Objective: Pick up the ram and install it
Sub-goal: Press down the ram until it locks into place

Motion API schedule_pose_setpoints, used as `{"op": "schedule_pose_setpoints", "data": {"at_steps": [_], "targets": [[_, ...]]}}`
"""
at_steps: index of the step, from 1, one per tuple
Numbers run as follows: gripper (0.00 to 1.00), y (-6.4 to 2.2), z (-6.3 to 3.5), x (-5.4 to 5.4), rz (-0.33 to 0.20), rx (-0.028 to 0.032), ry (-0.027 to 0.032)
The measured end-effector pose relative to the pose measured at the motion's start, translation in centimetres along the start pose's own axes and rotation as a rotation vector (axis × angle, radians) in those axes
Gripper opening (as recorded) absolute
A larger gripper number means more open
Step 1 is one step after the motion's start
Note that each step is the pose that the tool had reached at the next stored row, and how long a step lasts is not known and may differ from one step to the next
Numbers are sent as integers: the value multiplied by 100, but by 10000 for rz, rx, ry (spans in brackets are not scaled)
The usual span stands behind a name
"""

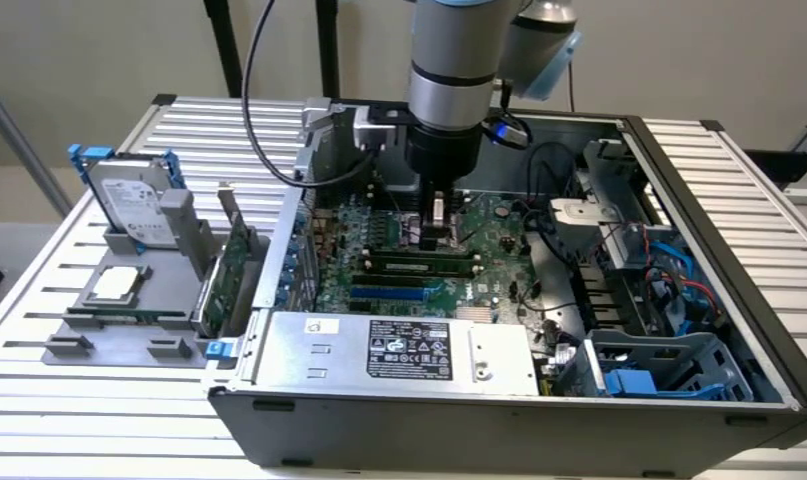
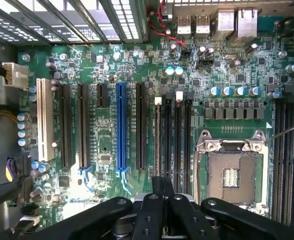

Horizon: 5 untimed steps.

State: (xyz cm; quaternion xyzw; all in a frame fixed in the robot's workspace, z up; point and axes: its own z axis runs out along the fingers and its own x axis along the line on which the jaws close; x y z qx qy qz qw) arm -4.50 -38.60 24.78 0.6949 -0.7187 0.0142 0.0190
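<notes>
green stick: the ram, long and thin, lies along a black slot next but one to the blue slot, on the side towards the processor socket.
seating: from these views i cannot tell whether it is fully home or only resting in the slot's mouth.
tool: the tool hangs straight down over the motherboard, a little beyond the ram from the blue slot, close above the board.
tool state: it is closed; i cannot tell whether it touches the ram.
step in hand: judged to be the install, with the stick already at its slot.
doing it well: keep the stick parallel to the blue slot and upright, press straight down and evenly, so both ends sink together and neither end latch is left half caught.
watch for: a tilted stick jamming, or the tool brushing the small capacitors past the memory slots from the blue slot.
</notes>
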Motion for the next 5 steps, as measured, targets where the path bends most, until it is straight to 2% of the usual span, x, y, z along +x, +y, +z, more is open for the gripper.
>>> {"op": "schedule_pose_setpoints", "data": {"at_steps": [5], "targets": [[0,0,-3,0,0,0,1]]}}
